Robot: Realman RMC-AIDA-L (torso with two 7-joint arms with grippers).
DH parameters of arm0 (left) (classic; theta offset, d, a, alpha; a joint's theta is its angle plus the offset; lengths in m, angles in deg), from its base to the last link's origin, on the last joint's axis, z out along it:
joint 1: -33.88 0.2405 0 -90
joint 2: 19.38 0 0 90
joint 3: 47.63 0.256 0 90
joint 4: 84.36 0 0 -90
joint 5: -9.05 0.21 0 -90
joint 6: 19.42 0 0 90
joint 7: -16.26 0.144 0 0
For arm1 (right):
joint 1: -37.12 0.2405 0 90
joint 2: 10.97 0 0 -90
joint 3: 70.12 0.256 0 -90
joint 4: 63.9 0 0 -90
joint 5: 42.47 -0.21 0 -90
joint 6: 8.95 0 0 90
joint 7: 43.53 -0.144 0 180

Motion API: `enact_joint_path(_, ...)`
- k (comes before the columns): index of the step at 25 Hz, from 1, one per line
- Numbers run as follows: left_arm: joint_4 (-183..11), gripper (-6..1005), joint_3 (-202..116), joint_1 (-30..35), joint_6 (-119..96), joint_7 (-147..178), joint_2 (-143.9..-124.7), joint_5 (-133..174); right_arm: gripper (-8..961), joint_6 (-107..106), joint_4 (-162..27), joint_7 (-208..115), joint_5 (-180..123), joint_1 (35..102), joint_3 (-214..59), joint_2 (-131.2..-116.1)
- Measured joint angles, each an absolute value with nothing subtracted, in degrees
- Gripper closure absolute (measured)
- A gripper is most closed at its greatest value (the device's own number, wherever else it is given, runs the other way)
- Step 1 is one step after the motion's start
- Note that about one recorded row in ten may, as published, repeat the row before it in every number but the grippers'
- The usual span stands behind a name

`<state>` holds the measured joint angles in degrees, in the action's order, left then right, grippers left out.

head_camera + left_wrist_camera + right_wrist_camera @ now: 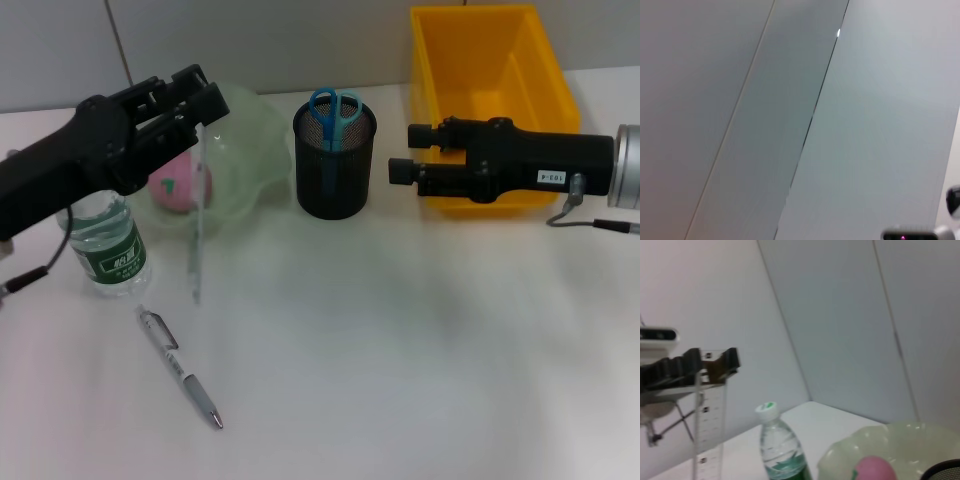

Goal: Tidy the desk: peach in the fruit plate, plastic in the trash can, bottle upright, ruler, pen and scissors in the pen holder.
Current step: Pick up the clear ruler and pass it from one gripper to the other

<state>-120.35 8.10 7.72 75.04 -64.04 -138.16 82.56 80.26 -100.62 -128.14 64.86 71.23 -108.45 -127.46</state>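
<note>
My left gripper is raised over the left of the desk, shut on the top end of a clear ruler that hangs straight down in front of the fruit plate. The right wrist view shows the same left gripper pinching the ruler. A pink peach lies in the pale green fruit plate. The bottle stands upright. A pen lies on the desk. Blue scissors stand in the black mesh pen holder. My right gripper hovers open beside the holder. Some plastic is in view.
The yellow trash can stands at the back right, behind my right arm. A grey panelled wall runs along the back of the desk. The white desk top stretches across the front and right.
</note>
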Motion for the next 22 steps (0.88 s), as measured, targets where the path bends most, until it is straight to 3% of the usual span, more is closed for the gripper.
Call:
enact_joint_path(11,-107.83,612,29.20,7.22,75.58,-39.56,-138.52,56.91,273,84.54,-99.46,-126.44,63.38,69.17,-108.35,-127.64)
enact_joint_path(19,-103.14,612,51.50,6.29,72.48,-23.35,-138.55,31.21,276,86.95,-94.57,-117.65,59.26,66.71,-107.94,-128.78)
enact_joint_path(22,-104.24,612,57.79,6.59,70.79,-19.10,-138.56,24.71,278,87.76,-89.95,-109.94,56.14,66.32,-107.90,-129.86)
